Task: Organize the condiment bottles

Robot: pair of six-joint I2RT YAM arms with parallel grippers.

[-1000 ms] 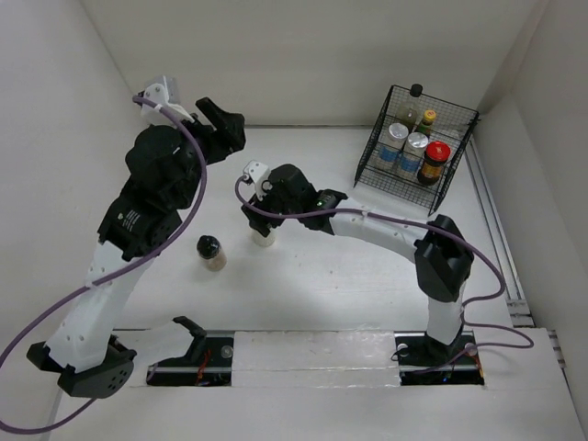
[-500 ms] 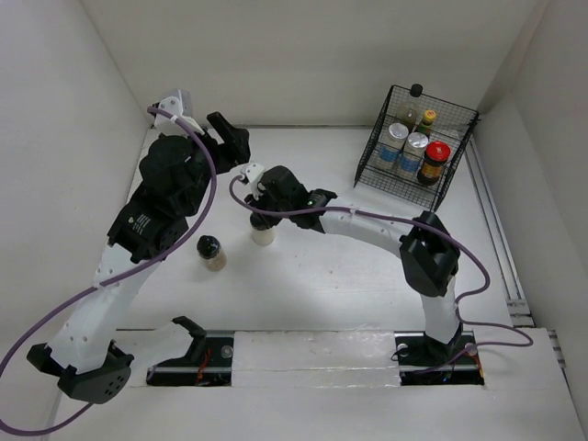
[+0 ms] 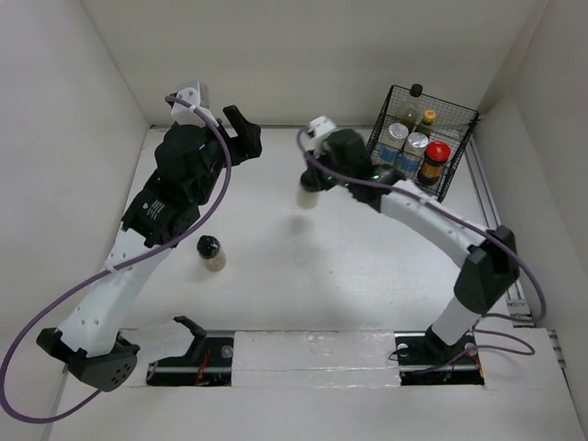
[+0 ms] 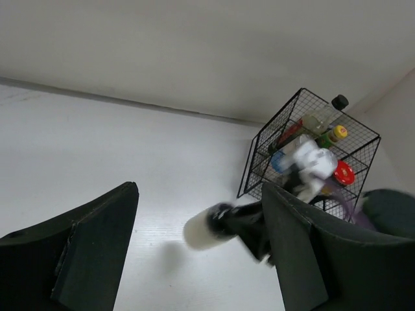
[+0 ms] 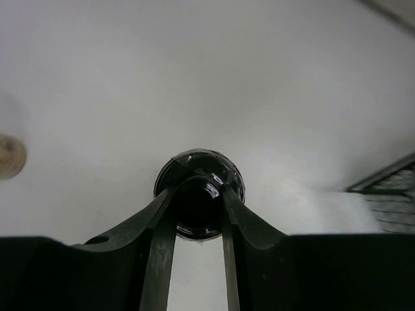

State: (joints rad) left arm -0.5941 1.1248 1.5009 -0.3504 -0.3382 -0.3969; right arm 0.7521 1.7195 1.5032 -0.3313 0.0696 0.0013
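My right gripper (image 3: pixel 318 180) is shut on the black cap of a beige jar (image 3: pixel 310 197) and holds it in the air, left of the black wire basket (image 3: pixel 457 138). In the right wrist view the fingers clamp the cap (image 5: pixel 200 194). The left wrist view shows this jar (image 4: pixel 202 232) tilted. A second black-capped beige jar (image 3: pixel 212 253) stands on the table at the left. In the basket stand a tall dark bottle (image 3: pixel 414 95), a yellow-capped bottle (image 3: pixel 427 120), two silver-lidded jars (image 3: pixel 396 136) (image 3: pixel 415 147) and a red-lidded jar (image 3: pixel 435 158). My left gripper (image 3: pixel 241 129) is open and empty, raised at the back left.
The basket stands in the back right corner against the walls, and its corner shows in the right wrist view (image 5: pixel 389 184). White walls close the table on the back and both sides. A beige round shape (image 5: pixel 9 155) shows at the left edge of the right wrist view.
My right gripper has lifted the beige jar off the table and carried it back and to the right, towards the basket. My left arm has swung a little back and to the right.
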